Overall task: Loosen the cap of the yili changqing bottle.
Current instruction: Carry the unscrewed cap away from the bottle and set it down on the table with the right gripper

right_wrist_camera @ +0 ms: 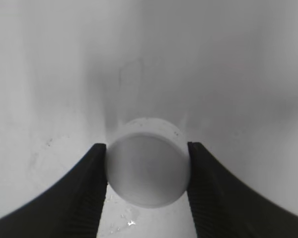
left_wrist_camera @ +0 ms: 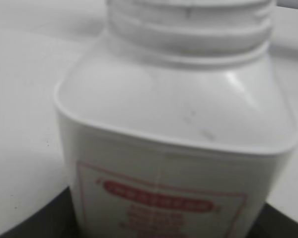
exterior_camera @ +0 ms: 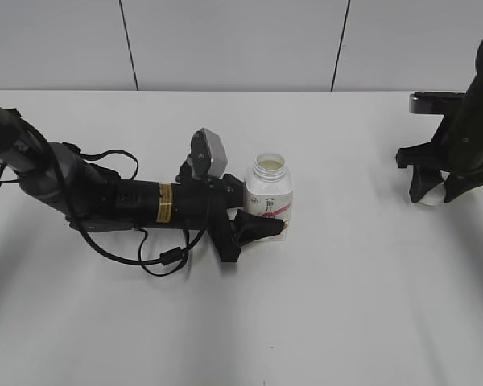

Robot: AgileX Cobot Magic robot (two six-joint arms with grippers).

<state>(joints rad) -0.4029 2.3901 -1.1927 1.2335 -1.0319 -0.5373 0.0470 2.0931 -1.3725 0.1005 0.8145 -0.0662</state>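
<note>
Bottle: we saw the yili changqing bottle standing upright near the middle of the white worktop, its wide neck open and uncapped, the pink-red label facing the camera.
Bottle up close: in the left wrist view the yili changqing bottle filled the frame, blurred, with the bare neck threads at the top and a red-framed label low on the body.
Left jaws: we found the left gripper lying low along the worktop, its jaws closed around the lower body of the bottle, one dark finger crossing the front of the label.
Cap: the cap was off the bottle and well apart from it, at the right side of the worktop.
Right jaws: in the right wrist view the right gripper held the cap squarely between its jaws, a black finger pressed to each side of the ribbed wall.
Right arm outside: in the exterior view the right gripper pointed down close to the worktop, with a little white of the cap showing between the finger tips.
</note>
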